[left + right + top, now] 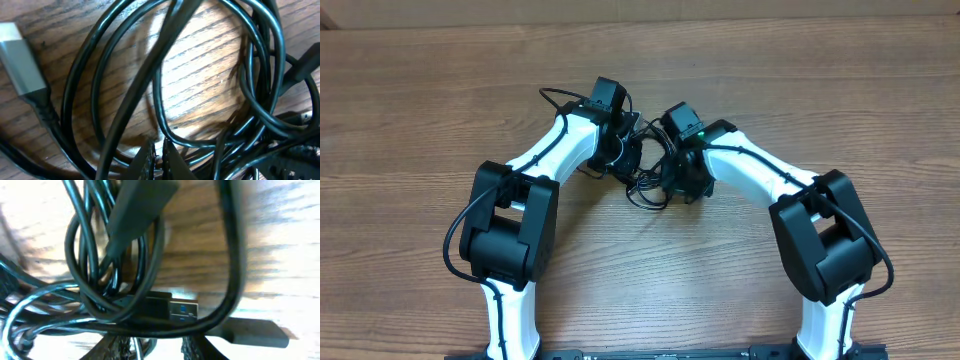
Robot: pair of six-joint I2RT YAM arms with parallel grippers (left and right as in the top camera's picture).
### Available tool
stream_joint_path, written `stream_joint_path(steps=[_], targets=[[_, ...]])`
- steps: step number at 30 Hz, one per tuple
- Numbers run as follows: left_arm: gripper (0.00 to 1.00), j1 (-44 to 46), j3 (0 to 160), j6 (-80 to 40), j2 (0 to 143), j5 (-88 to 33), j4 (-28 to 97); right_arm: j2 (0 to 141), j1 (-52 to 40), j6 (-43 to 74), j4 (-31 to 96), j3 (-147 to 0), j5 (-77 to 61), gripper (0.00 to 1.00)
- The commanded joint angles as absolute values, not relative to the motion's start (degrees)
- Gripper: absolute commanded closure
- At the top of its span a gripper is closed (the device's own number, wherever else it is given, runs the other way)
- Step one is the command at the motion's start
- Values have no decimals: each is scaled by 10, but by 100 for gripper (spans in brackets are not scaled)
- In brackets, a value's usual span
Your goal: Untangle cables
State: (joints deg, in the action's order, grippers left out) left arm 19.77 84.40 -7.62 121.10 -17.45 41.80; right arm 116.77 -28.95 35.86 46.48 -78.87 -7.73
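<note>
Loosely, cables (pixel 645 183) lie coiled; silver plug (pixel 20 60) points upper-left; left hand (pixel 157 162) pinched together, right hand (pixel 160 347) apart

Overhead: fixed high above, looking straight down on the worktop (pixel 410 110); far enough to take in the left arm (pixel 520 215) and the right arm (pixel 820 230) whole, bases at the near edge.
Left wrist: sits just behind the left end effector (pixel 159 161), whose tips show at the bottom edge; faces down, very near the cables (pixel 165 75).
Right wrist: likewise behind the right end effector (pixel 160 347); faces down, very near, partly blurred.
Shared: all three views see the cables at mid-worktop.
</note>
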Motion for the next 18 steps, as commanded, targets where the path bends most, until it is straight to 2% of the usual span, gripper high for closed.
stream_joint_path(steps=[1,6,9,13,18], targets=[[90,194,841,-84,1217,-187,412,1177,-258,325,455,-800,-174,65],[90,194,841,-84,1217,-187,407,1177,-236,325,477,-800,-179,64],[90,194,841,-87,1217,-187,406,1177,-234,330,502,-800,-114,64],[90,194,841,-89,1217,-187,404,1177,-247,330,501,-800,-100,64],[90,194,841,-88,1217,-187,404,1178,-257,300,486,-800,-130,62]])
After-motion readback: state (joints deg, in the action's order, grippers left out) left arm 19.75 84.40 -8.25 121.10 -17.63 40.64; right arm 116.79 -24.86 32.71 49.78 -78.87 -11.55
